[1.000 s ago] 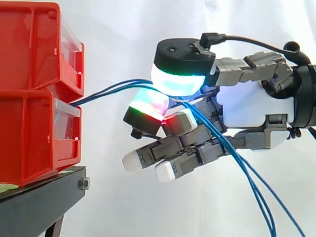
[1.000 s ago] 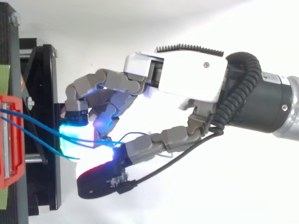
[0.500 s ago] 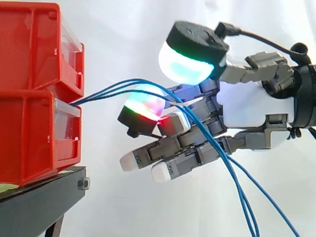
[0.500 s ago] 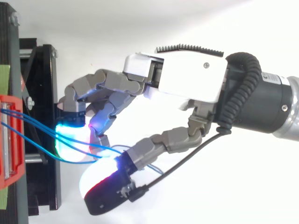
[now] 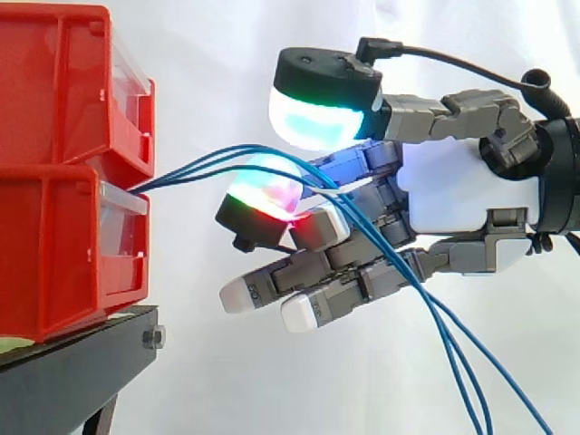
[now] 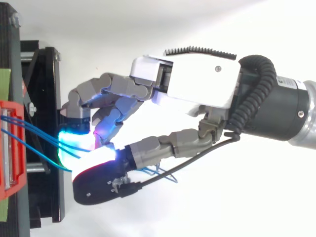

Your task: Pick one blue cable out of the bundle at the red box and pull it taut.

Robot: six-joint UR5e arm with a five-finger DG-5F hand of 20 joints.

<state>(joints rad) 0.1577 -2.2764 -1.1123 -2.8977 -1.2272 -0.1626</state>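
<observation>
Several thin blue cables (image 5: 195,168) leave the gap between two stacked red plastic bins (image 5: 45,263) at the 9 o'clock side of the side view. They come out just above the lower bin's clear drawer front (image 5: 122,231). From there they rise toward 2 o'clock in a slack arc, not taut. They pass between the cyan-green glowing thumb pad (image 5: 317,122) at 12 o'clock and a finger pad (image 5: 267,190) glowing green and red below it. They then fall toward 5 o'clock across the grey fingers. The grey and white robot hand (image 5: 453,195) reaches in from 3 o'clock, its fingers curled. Thumb and finger are closed loosely round the cables, and a slim gap shows between the two pads. The bins sit on a black metal stand (image 5: 82,353) at 7 o'clock, before a white curtain (image 5: 227,54).
</observation>
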